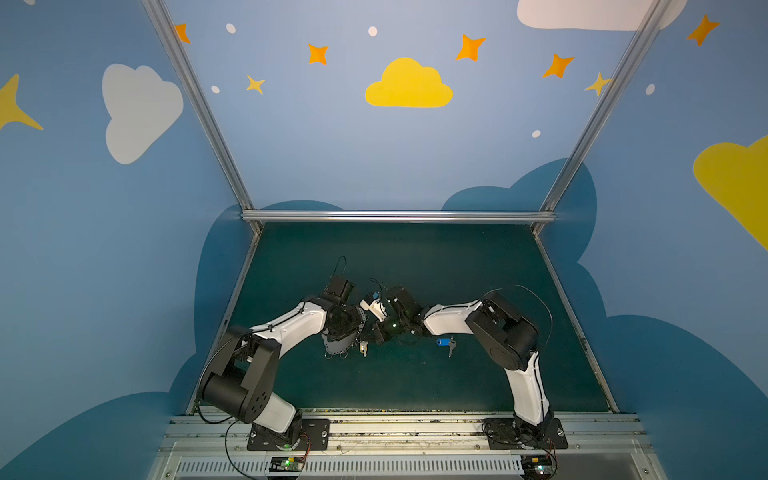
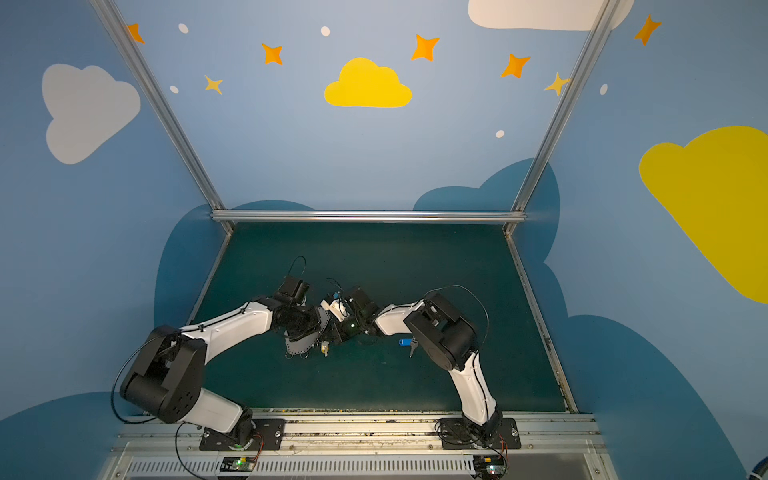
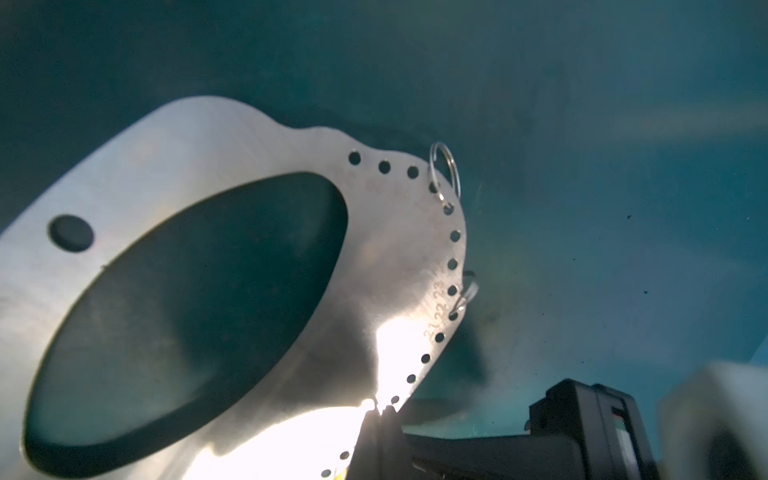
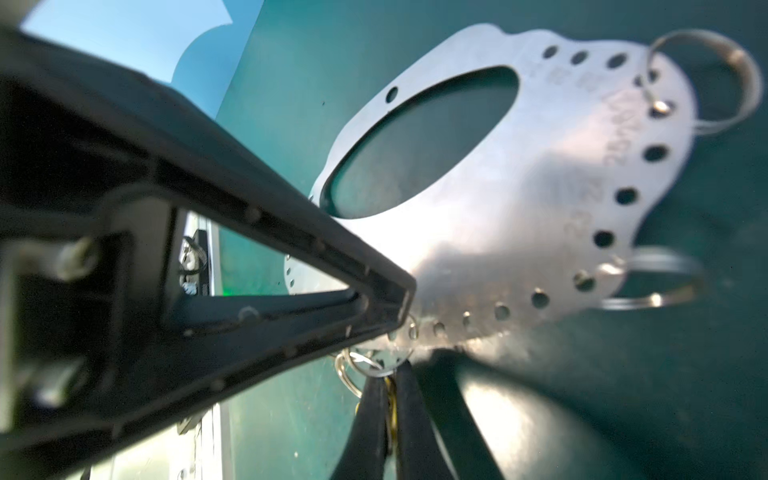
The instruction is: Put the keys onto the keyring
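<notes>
Keyring (image 3: 374,270): held tilted above the tabletop (image 1: 415,382), its rim clamped in our closed left end effector (image 4: 401,307).

Yellow-tagged key (image 1: 363,348): at the plate's edge, pinched in our closed right end effector (image 4: 388,415) beside a split ring (image 4: 353,370); we cannot tell whether it is threaded.

Blue-tagged key (image 1: 444,343): lying on the tabletop, well apart.

Status, as we judge it: first key in hand, second outstanding.

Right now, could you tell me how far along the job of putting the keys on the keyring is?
Nothing is clearly finished yet. In hand: the left fingers hold the keyring while the right fingers pinch the yellow-tag key by a split ring at its edge; whether it is threaded, I cannot tell. Left: the blue-tag key lies untouched on the mat.
</notes>
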Motion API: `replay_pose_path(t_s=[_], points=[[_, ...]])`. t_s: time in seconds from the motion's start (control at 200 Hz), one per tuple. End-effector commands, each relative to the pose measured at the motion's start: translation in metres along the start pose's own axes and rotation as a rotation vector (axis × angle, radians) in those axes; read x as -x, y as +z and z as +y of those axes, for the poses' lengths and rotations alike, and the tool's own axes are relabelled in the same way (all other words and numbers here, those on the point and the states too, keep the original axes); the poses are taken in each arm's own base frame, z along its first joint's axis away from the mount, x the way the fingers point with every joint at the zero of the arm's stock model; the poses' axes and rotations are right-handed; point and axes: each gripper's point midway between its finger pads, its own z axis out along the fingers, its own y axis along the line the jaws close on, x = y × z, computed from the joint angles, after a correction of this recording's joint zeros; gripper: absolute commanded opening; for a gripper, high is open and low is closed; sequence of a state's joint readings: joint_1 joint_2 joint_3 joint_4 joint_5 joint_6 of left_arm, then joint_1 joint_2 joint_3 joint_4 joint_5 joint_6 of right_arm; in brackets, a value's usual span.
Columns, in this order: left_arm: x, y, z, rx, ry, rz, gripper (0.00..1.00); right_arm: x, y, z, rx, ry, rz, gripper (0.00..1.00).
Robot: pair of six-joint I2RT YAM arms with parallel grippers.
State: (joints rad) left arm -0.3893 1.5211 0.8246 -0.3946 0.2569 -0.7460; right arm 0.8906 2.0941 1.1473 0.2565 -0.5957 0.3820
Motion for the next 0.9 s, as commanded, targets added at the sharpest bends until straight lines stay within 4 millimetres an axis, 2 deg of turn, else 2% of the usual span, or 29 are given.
replay_pose_path(t_s=[0.0,0.34,0.701,0.896], points=[[-0.002,-0.004,-0.002,-0.007,-0.003,0.001,0.04,0.001,-0.012,-0.032,-0.175,0.007,-0.057,0.00],[-0.003,-0.001,-0.002,-0.003,0.000,0.010,0.04,0.008,-0.026,-0.041,-0.271,0.015,-0.129,0.00],[-0.005,0.002,0.003,0.023,0.003,0.019,0.04,0.014,-0.038,-0.040,-0.311,-0.006,-0.188,0.00],[-0.006,0.004,0.001,0.022,0.008,0.028,0.04,0.017,-0.039,-0.034,-0.308,-0.037,-0.196,0.00]])
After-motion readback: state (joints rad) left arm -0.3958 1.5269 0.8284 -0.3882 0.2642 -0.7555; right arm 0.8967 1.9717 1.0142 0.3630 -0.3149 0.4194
